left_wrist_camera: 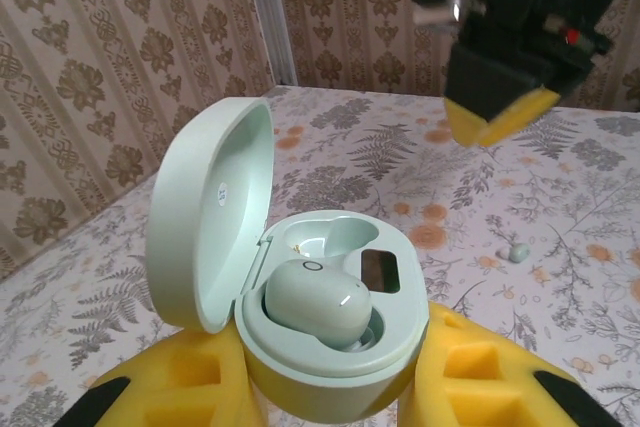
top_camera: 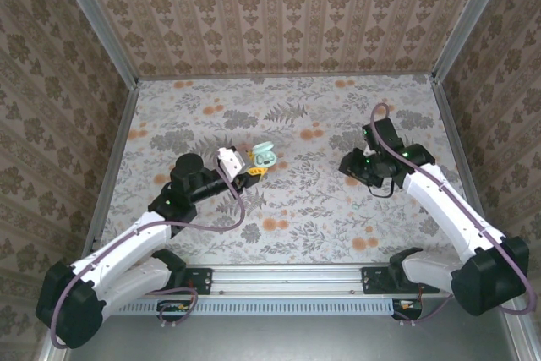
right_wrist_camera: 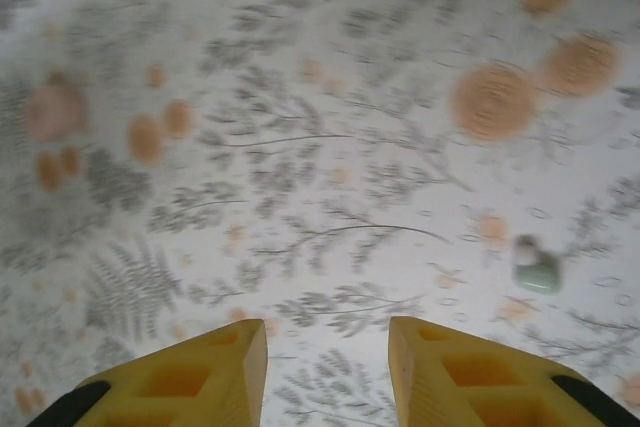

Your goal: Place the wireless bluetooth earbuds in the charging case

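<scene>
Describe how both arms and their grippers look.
The left arm and right arm have rounded white links with black joints and bases, small green lights, and a mauve cable looping along each. The left gripper and right gripper carry blocky yellow fingers with recessed pockets and black patches at the outer edges.

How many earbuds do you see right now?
2. One earbud sits in the open charging case; the loose earbud lies on the table, in front of the right gripper. None seems hidden.
</scene>
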{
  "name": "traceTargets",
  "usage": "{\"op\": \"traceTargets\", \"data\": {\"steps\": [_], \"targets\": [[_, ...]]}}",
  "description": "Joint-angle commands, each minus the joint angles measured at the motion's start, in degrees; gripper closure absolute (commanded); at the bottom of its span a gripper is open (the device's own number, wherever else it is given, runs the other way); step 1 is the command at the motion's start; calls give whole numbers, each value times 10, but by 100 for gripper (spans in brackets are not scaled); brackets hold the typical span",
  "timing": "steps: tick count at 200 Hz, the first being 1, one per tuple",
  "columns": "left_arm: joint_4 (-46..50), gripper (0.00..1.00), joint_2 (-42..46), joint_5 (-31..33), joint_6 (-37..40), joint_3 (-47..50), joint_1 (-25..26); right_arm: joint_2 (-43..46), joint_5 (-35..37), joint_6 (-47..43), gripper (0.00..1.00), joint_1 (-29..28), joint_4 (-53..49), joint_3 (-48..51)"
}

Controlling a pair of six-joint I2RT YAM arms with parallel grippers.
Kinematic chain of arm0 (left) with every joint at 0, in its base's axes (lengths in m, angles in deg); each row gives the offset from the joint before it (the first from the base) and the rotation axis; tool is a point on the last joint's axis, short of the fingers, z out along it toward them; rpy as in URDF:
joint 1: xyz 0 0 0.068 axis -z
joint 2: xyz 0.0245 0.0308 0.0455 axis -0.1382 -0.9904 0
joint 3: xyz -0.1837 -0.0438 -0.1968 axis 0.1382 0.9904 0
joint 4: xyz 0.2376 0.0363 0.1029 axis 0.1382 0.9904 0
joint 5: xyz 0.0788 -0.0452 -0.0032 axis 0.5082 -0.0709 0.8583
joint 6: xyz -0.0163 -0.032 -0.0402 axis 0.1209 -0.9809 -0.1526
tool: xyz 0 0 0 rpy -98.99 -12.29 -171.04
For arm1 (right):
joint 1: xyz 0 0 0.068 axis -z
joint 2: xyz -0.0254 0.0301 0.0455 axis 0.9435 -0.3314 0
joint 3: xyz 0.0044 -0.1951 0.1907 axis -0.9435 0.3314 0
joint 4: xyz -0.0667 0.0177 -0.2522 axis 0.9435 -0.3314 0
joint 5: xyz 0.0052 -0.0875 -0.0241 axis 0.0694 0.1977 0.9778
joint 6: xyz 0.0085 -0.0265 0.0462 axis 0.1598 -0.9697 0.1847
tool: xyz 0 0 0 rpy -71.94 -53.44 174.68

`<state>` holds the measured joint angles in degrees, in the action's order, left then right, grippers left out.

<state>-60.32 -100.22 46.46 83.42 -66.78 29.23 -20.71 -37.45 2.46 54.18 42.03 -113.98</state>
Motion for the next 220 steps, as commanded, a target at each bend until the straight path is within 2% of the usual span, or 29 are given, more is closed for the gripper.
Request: {"op": "traceTargets", "data": {"steps": [1,45,127,177,220], "targets": [[-18,100,10,14,26,0,4,6,-25,-20,60,37,-6,38],[5,100,13,24,49,-13,9,-24,-29,-53,57,104,7,90],[26,100,-8,25,51,-16,8,-67,-32,-90,60,186,44,130],[26,100,-21,14,43,-17,7,-102,-57,-85,71,186,79,127],[26,100,-25,16,40,-16,7,-73,-61,-63,76,142,59,140]]}}
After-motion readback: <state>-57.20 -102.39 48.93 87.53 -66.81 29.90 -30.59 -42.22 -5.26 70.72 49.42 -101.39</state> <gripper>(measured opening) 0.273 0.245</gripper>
